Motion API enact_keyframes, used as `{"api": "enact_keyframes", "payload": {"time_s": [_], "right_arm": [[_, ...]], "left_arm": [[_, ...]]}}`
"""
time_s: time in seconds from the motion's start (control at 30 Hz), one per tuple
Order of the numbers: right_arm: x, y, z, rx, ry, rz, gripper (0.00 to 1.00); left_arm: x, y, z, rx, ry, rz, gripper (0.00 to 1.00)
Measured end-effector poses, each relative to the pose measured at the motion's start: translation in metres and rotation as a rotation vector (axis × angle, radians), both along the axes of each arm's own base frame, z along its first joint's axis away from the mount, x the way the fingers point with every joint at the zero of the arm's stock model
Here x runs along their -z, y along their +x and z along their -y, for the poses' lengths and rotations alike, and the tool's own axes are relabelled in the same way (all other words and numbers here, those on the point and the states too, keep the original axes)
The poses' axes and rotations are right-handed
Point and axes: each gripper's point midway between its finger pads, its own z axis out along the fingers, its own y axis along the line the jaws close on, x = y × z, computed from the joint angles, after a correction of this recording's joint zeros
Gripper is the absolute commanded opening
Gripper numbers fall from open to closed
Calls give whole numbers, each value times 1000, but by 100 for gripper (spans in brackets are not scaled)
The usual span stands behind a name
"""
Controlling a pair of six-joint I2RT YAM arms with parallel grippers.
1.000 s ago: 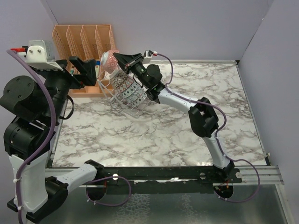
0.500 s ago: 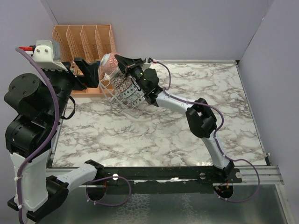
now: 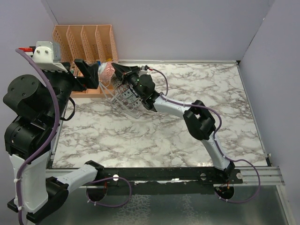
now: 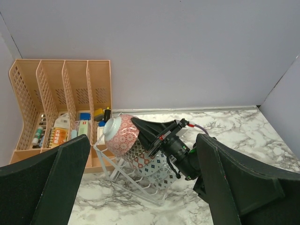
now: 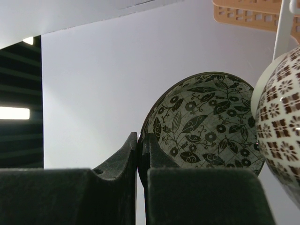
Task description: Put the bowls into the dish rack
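Observation:
My right gripper (image 3: pixel 121 71) is shut on the rim of the red-pink bowl (image 5: pixel 206 122), one finger inside it and one outside (image 5: pixel 142 140). It holds the bowl at the upper end of the dish rack (image 3: pixel 127 101), which stands tilted on the marble next to the organiser. The red-pink bowl (image 4: pixel 119 136) is at the rack's top end, with several patterned bowls (image 4: pixel 157 164) in a row below it. A beige-brown bowl (image 5: pixel 281 117) is just right of the held bowl. My left gripper (image 3: pixel 89 75) hangs open and empty above the rack's left end (image 4: pixel 143 140).
The orange perforated desk organiser (image 3: pixel 84 37) with small items stands against the back wall, touching or nearly touching the rack's upper end. Walls close the back and both sides. Marble table (image 3: pixel 195 146) stretches to the right and front.
My right gripper has moved down and left with the red-pink bowl, closer into the rack's top end. The left arm has barely moved.

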Motion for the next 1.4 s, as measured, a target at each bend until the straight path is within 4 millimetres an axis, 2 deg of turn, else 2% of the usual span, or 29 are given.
{"api": "enact_keyframes", "payload": {"time_s": [0.23, 0.73, 0.87, 0.93, 1.0, 1.17, 1.33, 1.4], "right_arm": [[15, 6, 3, 23, -22, -29, 1], [25, 23, 12, 44, -7, -50, 1], [39, 38, 14, 59, -18, -57, 1], [51, 43, 12, 50, -25, -72, 1], [53, 42, 11, 39, -21, -78, 1], [53, 42, 11, 36, -17, -82, 13], [60, 40, 12, 32, -25, -99, 32], [57, 39, 13, 31, -25, -100, 34]], "left_arm": [[0, 0, 0, -1, 9, 2, 99], [1, 3, 0, -1, 22, -2, 99], [2, 3, 1, -1, 23, -3, 99], [2, 3, 1, -1, 23, -3, 99], [2, 3, 1, -1, 23, -3, 99], [2, 3, 1, -1, 23, -4, 99], [2, 4, 1, -1, 24, -6, 99], [3, 5, 1, -1, 24, -7, 99]]}}
